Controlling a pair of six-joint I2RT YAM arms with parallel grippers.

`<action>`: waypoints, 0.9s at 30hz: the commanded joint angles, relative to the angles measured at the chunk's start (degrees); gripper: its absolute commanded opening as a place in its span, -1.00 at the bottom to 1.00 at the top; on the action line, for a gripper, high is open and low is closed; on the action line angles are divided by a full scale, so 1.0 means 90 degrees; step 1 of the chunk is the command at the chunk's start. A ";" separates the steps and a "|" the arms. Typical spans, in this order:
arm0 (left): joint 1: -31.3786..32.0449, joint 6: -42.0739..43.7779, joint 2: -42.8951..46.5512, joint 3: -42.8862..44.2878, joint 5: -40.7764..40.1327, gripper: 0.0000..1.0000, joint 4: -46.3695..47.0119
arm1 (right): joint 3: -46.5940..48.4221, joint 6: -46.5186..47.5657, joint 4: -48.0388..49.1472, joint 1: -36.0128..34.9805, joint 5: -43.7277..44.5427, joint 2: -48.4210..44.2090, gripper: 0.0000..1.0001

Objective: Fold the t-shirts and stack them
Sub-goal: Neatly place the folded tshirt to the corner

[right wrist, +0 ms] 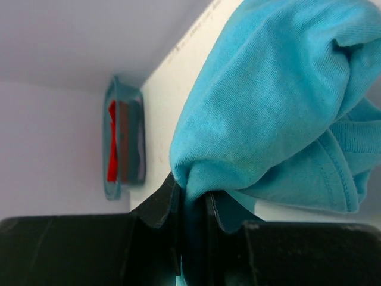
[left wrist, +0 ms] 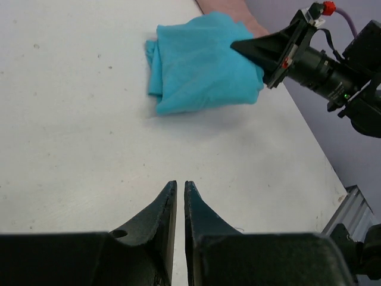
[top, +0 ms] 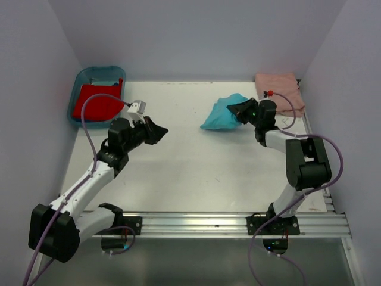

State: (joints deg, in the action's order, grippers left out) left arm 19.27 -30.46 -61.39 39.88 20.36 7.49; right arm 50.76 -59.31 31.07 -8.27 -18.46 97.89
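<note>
Turquoise cloth is filling the right wrist view: the turquoise shirt (right wrist: 268, 101) is being clamped by a gathered fold between the right fingers (right wrist: 164, 205), which are clenching tight on it. The rest of it is hanging and trailing ahead of them onto the desk (top: 190, 173) as a folded, sagging bundle. It looks already folded into a rectangle, so the step in hand is probably carrying it to the pink shirt's pile.

A single pinch is only bunching the cloth. To do this well, the right fingers should be carrying it slowly so the folds are staying closed rather than coming open. The left fingers (left wrist: 164, 214) are pressing together on nothing, with the bundle well apart ahead of them. They would need to be opening and taking the opposite edge for the cloth to be carried level.

Just behind the right fingers the pink shirt (top: 280, 89) is lying folded. Any pull back that way is risking a scuffed pile. The red shirt (top: 95, 101) is sitting in the tub (top: 76, 89), in the far corner, to the outer side of the left fingers, out of the way. Between the two pairs of fingers nothing is blocking the desk.
</note>
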 commanded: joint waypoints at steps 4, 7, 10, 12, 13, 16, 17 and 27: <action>-0.0012 0.0064 0.0278 -0.0728 -0.0055 -0.85 -0.0549 | 0.1115 -0.1619 0.2941 0.0790 -0.0273 0.1016 -1.00; -0.0012 0.0025 0.0365 -0.0973 0.0013 -0.92 -0.0529 | 0.1594 -0.2091 0.3792 0.1199 -0.0400 0.1504 -1.00; -0.0012 -0.0014 0.0463 -0.1130 0.0072 -0.92 -0.0500 | 0.1878 -0.2326 0.4418 0.1455 -0.0323 0.1731 -1.00; -0.0012 0.0005 0.0492 -0.1130 0.0072 -0.92 -0.0539 | 0.1996 -0.2229 0.4565 0.1631 -0.0205 0.1829 -1.00; -0.0012 0.0005 0.0492 -0.1120 0.0081 -0.92 -0.0558 | 0.2190 -0.2161 0.4565 0.1680 -0.0244 0.1848 -1.00; -0.0012 0.0015 0.0502 -0.1062 0.0121 -0.92 -0.0588 | 0.2639 -0.1965 0.4536 0.1886 -0.0351 0.2024 -1.00; -0.0012 0.0025 0.0473 -0.1062 0.0140 -0.92 -0.0568 | 0.2757 -0.1897 0.4517 0.1944 -0.0371 0.2140 -1.00; -0.0012 0.0064 0.0034 -0.1052 0.0287 -0.95 -0.0500 | 0.3763 -0.0981 0.4166 0.2374 0.0692 0.2766 -1.00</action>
State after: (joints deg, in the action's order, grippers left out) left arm 19.27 -30.46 -60.10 29.65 21.43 1.58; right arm 80.90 -73.56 65.34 12.58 -18.20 122.39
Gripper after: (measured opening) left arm 0.028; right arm 0.157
